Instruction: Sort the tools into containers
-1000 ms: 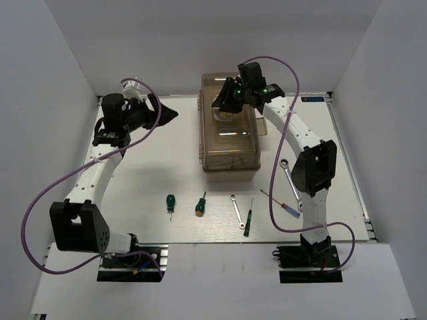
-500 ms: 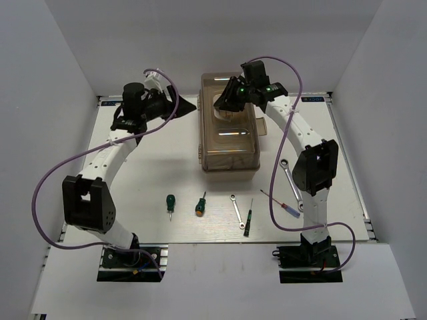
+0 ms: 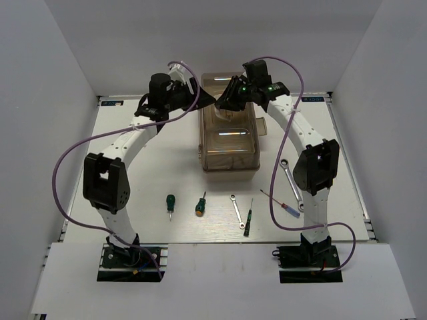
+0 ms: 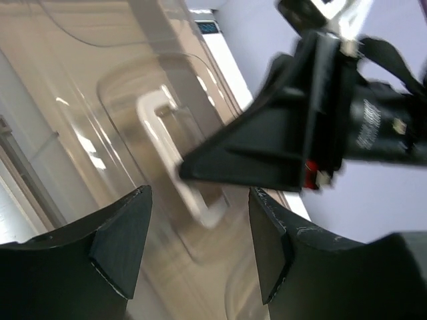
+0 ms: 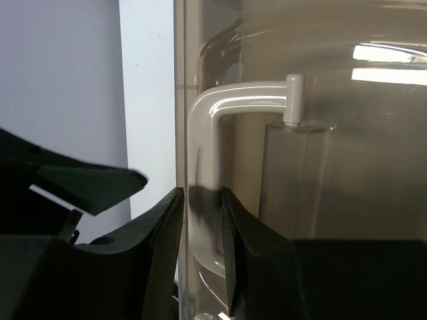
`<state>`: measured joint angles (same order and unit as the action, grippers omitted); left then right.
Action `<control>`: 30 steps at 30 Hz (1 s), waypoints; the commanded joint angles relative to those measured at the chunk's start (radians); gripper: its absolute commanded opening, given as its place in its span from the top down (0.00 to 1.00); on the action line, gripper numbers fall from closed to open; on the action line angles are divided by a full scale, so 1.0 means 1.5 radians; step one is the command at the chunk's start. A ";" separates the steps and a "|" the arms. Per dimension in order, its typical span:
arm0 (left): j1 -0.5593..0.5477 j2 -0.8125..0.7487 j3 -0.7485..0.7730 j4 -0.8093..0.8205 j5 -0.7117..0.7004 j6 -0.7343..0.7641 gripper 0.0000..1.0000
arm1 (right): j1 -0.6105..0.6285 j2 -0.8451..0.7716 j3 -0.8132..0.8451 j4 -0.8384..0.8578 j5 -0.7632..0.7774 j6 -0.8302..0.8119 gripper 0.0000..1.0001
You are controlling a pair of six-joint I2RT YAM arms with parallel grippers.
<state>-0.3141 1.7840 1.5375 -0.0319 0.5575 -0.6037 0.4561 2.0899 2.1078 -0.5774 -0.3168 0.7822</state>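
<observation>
The toolbox (image 3: 229, 137), the container with a translucent brown lid, stands at the table's middle back. My right gripper (image 3: 225, 103) is closing on its beige handle (image 5: 208, 113), one finger on each side (image 5: 202, 220). My left gripper (image 3: 202, 100) hangs open over the lid's far left part with nothing between its fingers (image 4: 199, 200), and the right gripper's fingers (image 4: 267, 157) are just beyond it. The tools lie near the front: two green-handled screwdrivers (image 3: 171, 202) (image 3: 200, 205), a small wrench (image 3: 237, 211), a black precision screwdriver (image 3: 248, 218), a red and blue one (image 3: 283, 203), and a larger wrench (image 3: 289, 177).
The white table (image 3: 147, 167) is walled by white panels at the back and both sides. The right arm's upright link (image 3: 313, 173) stands beside the larger wrench. A purple cable (image 3: 67, 167) loops off the left arm.
The left arm has swung right from the table's left side to the toolbox lid, jaws narrowing slightly. The right gripper's jaws have closed in on the handle.
</observation>
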 commanded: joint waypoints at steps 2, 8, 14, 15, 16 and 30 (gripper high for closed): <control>-0.009 0.020 0.059 -0.028 -0.064 -0.029 0.33 | 0.001 -0.009 0.021 0.062 -0.035 0.023 0.65; -0.015 0.060 0.113 -0.069 -0.098 -0.056 0.40 | -0.005 -0.013 0.016 0.067 -0.041 0.027 0.66; -0.016 0.067 0.121 -0.069 -0.114 -0.062 0.40 | -0.013 -0.011 0.013 0.069 -0.048 0.030 0.66; -0.016 0.079 0.136 -0.076 -0.114 -0.062 0.40 | -0.013 -0.011 0.012 0.072 -0.049 0.031 0.66; -0.016 0.087 0.146 -0.082 -0.104 -0.062 0.40 | -0.015 -0.011 0.012 0.072 -0.052 0.032 0.66; -0.016 0.184 0.271 -0.198 -0.019 -0.035 0.39 | -0.019 -0.012 0.006 0.083 -0.066 0.036 0.69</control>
<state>-0.3317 2.0579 1.9076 -0.2626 0.4904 -0.6811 0.4297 2.0899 2.1036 -0.5655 -0.3779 0.8108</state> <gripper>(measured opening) 0.608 0.311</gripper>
